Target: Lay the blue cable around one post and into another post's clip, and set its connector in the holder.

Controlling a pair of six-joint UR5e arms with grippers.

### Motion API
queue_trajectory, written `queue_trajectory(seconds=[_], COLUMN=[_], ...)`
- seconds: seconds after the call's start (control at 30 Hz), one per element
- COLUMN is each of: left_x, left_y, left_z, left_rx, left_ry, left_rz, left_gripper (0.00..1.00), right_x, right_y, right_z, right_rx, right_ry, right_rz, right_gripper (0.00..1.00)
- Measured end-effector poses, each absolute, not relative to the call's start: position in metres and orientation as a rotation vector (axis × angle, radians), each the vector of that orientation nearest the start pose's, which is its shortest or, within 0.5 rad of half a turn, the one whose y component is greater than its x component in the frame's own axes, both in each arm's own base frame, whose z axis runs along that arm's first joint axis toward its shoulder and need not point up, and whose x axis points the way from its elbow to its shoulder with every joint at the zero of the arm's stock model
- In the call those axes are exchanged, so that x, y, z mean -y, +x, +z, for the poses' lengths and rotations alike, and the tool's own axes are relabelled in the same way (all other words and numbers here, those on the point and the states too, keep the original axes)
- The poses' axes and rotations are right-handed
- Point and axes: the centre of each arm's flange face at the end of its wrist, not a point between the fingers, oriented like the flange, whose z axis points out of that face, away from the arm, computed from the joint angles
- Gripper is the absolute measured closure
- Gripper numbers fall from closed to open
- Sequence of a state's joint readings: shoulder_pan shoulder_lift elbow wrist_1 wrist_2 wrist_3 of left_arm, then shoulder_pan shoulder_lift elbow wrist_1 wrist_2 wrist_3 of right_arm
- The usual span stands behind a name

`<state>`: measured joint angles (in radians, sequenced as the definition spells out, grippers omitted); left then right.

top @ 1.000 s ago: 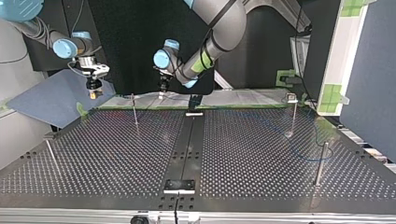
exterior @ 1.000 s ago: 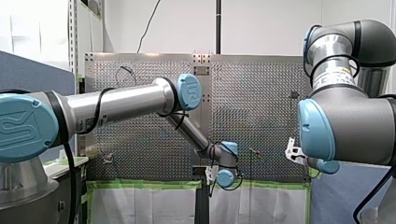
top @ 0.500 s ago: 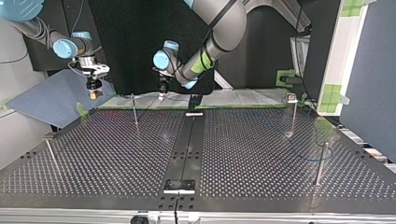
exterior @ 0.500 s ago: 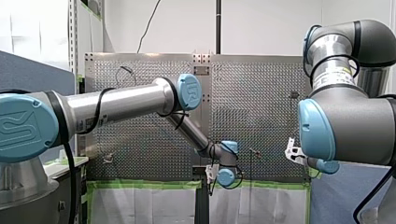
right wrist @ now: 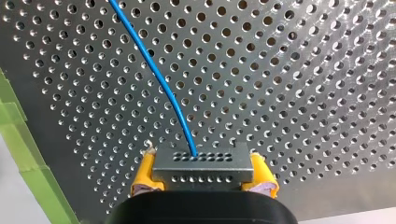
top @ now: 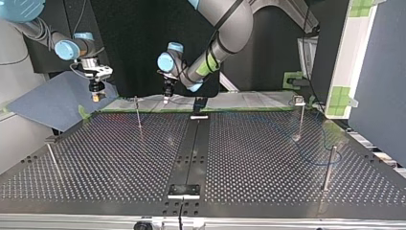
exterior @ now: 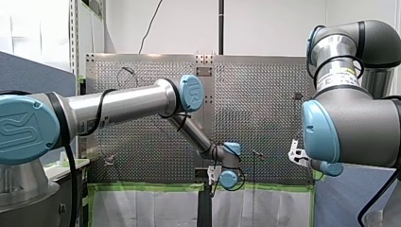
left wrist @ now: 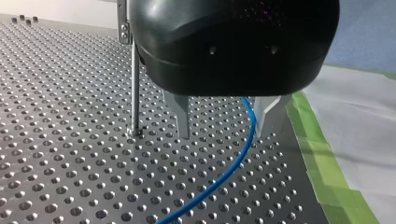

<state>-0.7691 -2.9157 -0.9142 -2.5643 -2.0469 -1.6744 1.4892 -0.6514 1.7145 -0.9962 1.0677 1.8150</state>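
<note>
The blue cable (left wrist: pixel 233 163) runs over the perforated plate and up between the metal fingers (left wrist: pixel 180 116) of my left gripper (left wrist: pixel 223 122), which stands open just above the plate; the cable passes close to one finger. A thin post (left wrist: pixel 134 84) stands beside that gripper. My right gripper (right wrist: pixel 203 179) has its yellow pads shut on the grey connector (right wrist: pixel 201 167), held above the plate, with the cable (right wrist: pixel 154 74) leading away from it. In the top view my left gripper (top: pixel 166 97) hangs at the far edge near a post (top: pixel 138 112), and my right gripper (top: pixel 97 94) is at the far left.
More posts stand at the top view's right (top: pixel 300 117), (top: pixel 329 167) and near left (top: pixel 52 160). A black bracket (top: pixel 199 108) sits at the far middle of the plate and another (top: pixel 183 190) at the near middle. Green tape (left wrist: pixel 322 163) marks the plate's edge.
My left wrist has shifted slightly over the far edge of the plate. My right arm and the connector have stayed in place.
</note>
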Motion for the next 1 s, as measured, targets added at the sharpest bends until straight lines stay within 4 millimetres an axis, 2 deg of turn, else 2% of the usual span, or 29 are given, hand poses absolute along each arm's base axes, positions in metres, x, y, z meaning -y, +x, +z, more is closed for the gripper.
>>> queue_trajectory(seconds=[0.03, 0.13, 0.17, 0.6, 1.0], left_x=[0.6147, 0.6126, 0.6121, 0.6112, 0.6137], left_y=[0.5102, 0.5123, 0.5129, 0.5178, 0.5136], left_z=[-0.1004, -0.1010, -0.1011, -0.0999, -0.1027], left_rx=[-1.664, -1.661, -1.659, -1.630, -1.573], left_ry=[0.198, 0.194, 0.193, 0.188, 0.221], left_rz=[-0.258, -0.253, -0.253, -0.255, -0.227], left_gripper=[0.28, 0.28, 0.25, 0.25, 0.25], right_x=[0.6218, 0.6217, 0.6218, 0.6216, 0.6215], right_y=[0.1311, 0.1312, 0.1312, 0.1325, 0.1327], right_z=[-0.0279, -0.0279, -0.0279, -0.0277, -0.0278], right_rx=[1.269, 1.269, 1.269, 1.265, 1.266], right_ry=[1.469, 1.469, 1.469, 1.471, 1.471], right_rz=[1.659, 1.659, 1.659, 1.662, 1.661], right_gripper=[1.00, 1.00, 1.00, 1.00, 1.00])
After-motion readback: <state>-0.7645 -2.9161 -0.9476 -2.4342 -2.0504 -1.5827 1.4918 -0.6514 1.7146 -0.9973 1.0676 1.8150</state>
